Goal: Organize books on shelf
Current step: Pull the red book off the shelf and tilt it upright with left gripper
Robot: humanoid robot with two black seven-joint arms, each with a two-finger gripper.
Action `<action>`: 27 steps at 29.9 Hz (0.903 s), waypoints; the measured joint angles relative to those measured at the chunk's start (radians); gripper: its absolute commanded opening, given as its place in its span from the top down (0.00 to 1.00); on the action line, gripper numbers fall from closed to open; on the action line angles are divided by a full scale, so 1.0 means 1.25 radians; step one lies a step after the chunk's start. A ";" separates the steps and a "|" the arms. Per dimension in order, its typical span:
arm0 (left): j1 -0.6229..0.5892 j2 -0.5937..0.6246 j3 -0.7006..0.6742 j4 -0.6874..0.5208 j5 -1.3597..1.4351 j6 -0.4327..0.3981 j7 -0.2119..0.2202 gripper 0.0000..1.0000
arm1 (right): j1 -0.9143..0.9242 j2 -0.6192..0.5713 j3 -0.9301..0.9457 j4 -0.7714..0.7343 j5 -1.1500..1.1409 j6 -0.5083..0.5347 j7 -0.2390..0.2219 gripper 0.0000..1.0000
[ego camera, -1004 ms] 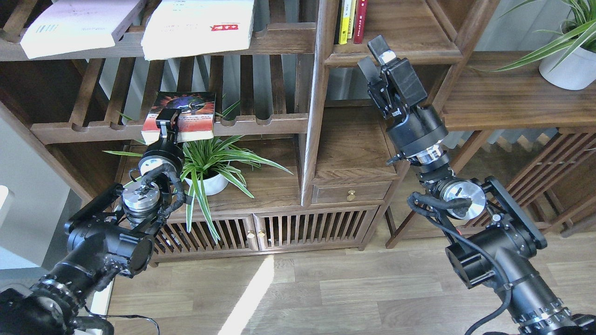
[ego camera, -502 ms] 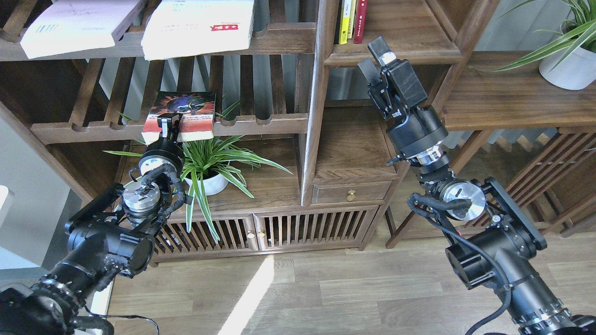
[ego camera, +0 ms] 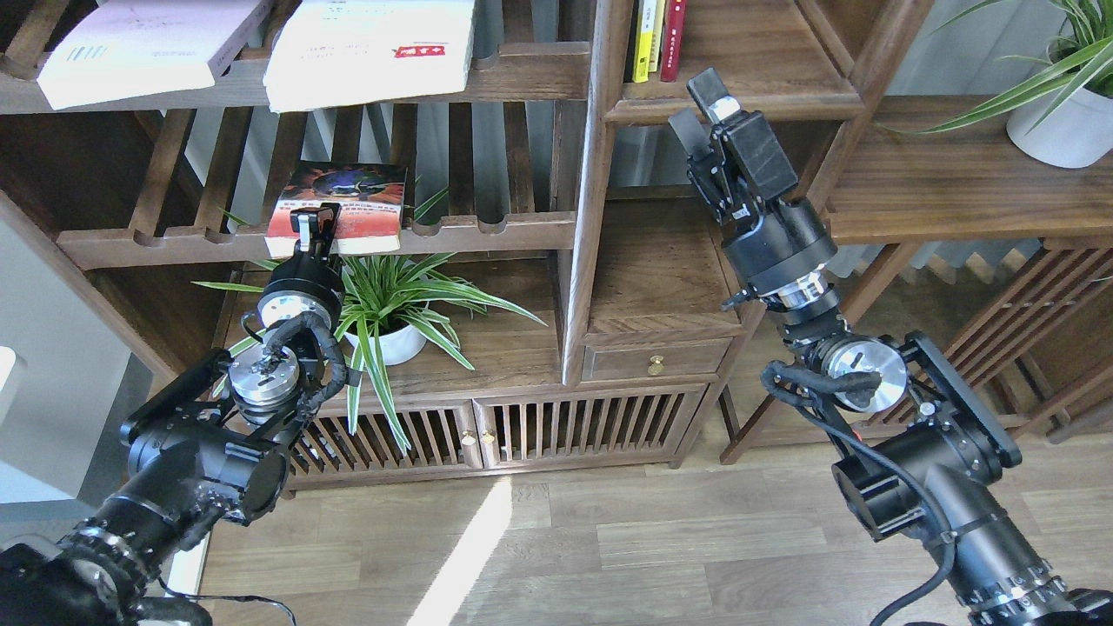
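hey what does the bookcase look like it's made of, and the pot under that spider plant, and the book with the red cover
The bookcase looks like dark brown wood with a satin finish: grain lines show on its boards. The pot looks like smooth white glazed ceramic, though plastic is possible. The red-covered book seems to be a paperback, with a printed, slightly glossy card cover and pale paper page edges.

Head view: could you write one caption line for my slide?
Left claw grips red book on slatted rack; right claw open.

The left gripper (ego camera: pixel 314 228), clamped on the red-and-dark pictorial paperback (ego camera: pixel 341 209), now sits slightly farther and higher; the book has shifted with it.
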 measured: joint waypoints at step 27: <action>0.155 0.004 0.028 -0.094 0.200 -0.248 -0.009 0.96 | -0.127 0.017 -0.037 -0.011 0.002 0.030 -0.004 0.01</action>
